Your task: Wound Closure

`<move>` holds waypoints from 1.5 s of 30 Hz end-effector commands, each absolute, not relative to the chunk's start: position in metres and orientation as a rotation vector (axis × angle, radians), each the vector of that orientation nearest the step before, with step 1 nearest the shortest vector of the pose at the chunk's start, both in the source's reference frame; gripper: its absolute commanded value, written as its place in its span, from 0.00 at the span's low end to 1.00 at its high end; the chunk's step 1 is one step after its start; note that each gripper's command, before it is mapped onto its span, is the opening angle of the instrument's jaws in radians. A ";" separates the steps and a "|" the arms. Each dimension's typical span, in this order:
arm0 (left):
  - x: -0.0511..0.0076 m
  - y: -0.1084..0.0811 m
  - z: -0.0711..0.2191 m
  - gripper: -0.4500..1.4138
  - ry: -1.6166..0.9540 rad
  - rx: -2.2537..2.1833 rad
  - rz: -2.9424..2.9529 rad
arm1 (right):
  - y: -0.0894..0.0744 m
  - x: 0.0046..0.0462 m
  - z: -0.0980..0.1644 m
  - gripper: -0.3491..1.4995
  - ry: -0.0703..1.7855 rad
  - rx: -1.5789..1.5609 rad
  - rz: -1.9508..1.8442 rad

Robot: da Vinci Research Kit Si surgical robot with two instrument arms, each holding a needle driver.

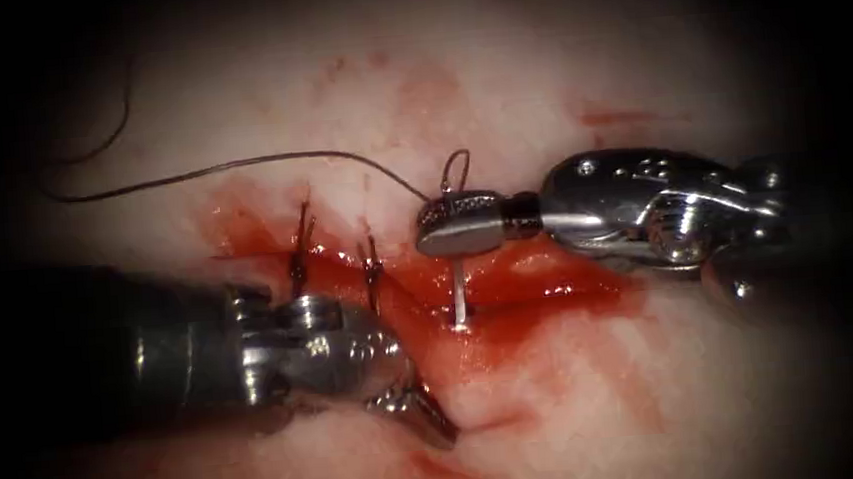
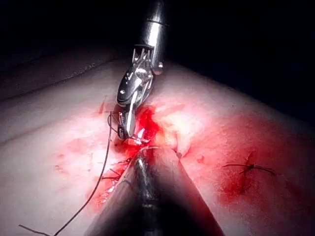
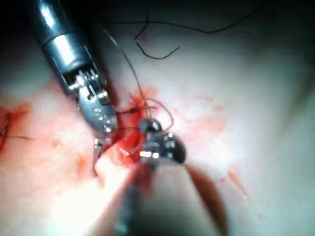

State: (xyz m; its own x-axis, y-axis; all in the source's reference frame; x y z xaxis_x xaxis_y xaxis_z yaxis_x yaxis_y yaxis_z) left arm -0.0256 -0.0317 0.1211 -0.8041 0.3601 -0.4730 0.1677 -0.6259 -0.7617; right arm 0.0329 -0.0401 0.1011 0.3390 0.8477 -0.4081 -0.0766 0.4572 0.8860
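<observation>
Tissue [image 1: 536, 81] is slick with red fluid [image 1: 540, 287], right tool [image 1: 461, 224] clenched on the needle [image 1: 459, 292] near its rear, tip sunk into the cut, left tool [image 1: 413, 401] fingers grasping the tissue edge.

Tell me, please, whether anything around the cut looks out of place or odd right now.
Nothing looks damaged. Red fluid pools in the cut. The right tool holds the needle near its rear end, its tip in the tissue. The left tool grips the tissue edge. Thread trails loosely to the left.
</observation>
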 end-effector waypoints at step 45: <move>-0.0264 -0.033 0.117 0.32 -0.832 -1.533 2.741 | -0.038 0.0298 0.103 0.69 1.096 0.607 0.769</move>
State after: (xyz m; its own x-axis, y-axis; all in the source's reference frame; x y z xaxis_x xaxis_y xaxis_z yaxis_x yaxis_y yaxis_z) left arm -0.0259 -0.0324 0.1159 -0.5475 0.1432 -0.8244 0.3279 -0.8697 -0.3689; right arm 0.0290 -0.0377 0.1022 0.2532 0.7981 -0.5468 -0.2464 0.5998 0.7613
